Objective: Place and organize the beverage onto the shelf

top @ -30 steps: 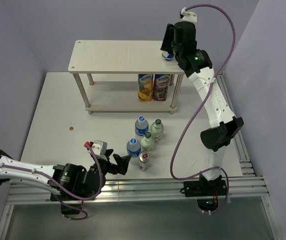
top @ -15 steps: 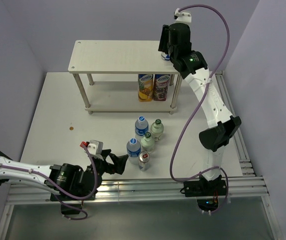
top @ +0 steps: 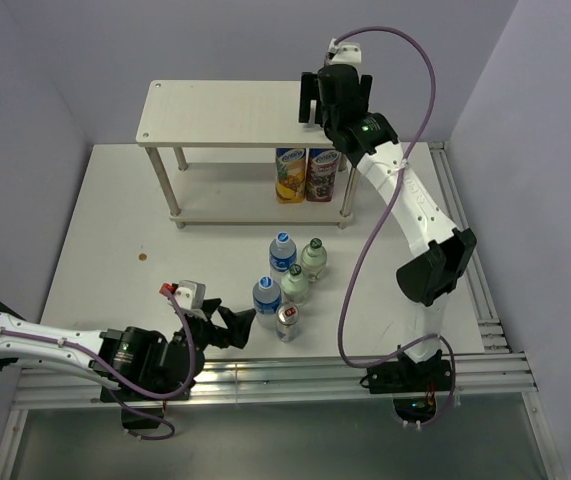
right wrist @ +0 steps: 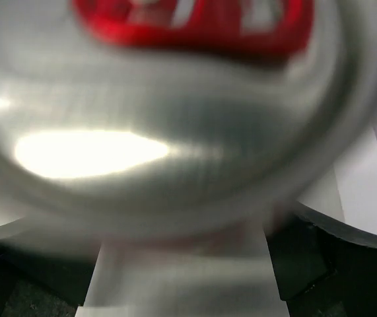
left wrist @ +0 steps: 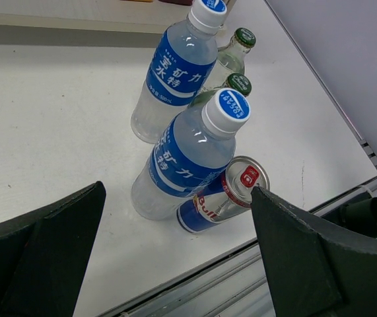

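Releases a silver, red-tabbed can (right wrist: pixel 175 132) from the right fingers (right wrist: pixel 330 261) on the cream, silver-legged shelf (top: pixel 225 110); holds the left fingers (left wrist: pixel 43 257) wide apart.

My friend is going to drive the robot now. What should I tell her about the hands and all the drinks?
Left gripper: open, empty, low beside the table drinks.
Right gripper: over the top board of the cream two-tier shelf. A blurred silver can top fills its view between the fingers; grip opening.
Done: two juice cartons stand on the lower board.
Left: two blue-label water bottles, two green-capped bottles and a blue-silver can wait on the white table.
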### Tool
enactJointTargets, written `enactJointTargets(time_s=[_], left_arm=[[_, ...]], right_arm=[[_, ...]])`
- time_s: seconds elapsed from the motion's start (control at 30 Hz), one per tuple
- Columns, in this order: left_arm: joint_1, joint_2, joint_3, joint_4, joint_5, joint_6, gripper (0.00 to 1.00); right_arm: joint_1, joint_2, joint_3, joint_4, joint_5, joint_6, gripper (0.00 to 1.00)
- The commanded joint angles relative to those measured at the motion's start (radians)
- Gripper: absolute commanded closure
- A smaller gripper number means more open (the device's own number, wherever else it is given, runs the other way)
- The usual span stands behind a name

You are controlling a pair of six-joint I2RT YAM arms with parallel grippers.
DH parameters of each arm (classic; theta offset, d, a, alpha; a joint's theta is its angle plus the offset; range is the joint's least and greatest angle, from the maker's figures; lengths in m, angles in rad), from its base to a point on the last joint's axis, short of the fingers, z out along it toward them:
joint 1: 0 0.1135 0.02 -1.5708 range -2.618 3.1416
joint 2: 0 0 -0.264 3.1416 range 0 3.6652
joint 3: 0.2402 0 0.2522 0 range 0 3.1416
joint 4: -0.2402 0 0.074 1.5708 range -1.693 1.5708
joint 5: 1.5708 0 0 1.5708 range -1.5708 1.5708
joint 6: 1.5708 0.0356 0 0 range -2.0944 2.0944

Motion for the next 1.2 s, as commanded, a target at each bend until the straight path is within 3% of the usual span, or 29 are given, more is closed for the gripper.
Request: enactJointTargets(time_s=[0.0, 0.37, 0.47, 0.57, 0.8, 1.0, 1.17], left_arm=[[-0.006, 0.011, 0.014, -0.009, -0.018, -0.021, 0.01], [-0.006, 0.033, 0.040, -0.038, -0.030, -0.040, 0.01], [-0.006, 0.033, 0.062, -0.070, -0.045, -0.053, 0.01], [-0.006, 0.027, 0.082, -0.104, -0.061, -0.058, 0.01], [-0.006, -0.001, 0.099, -0.099, -0.072, -0.007, 0.01], [-0.006, -0.001, 0.105, -0.066, -0.085, 0.039, 0.01], [-0.006, 0.022, 0.112, -0.095, -0.093, -0.006, 0.01]], right_arm=[[0.043, -0.117, -0.047, 0.014, 0.036, -0.009, 0.01], [0.201, -0.326, -0.160, -0.063, 0.186, 0.016, 0.00], [0.291, -0.447, -0.283, -0.065, 0.249, 0.050, 0.02], [0.432, -0.632, -0.523, 0.001, 0.341, 0.100, 0.03], [0.716, -1.097, -1.221, 0.163, 0.355, 0.385, 0.05], [0.945, -1.190, -1.507, 0.188, 0.417, 0.556, 0.05], [1.134, -1.211, -1.630, 0.231, 0.475, 0.678, 0.05]])
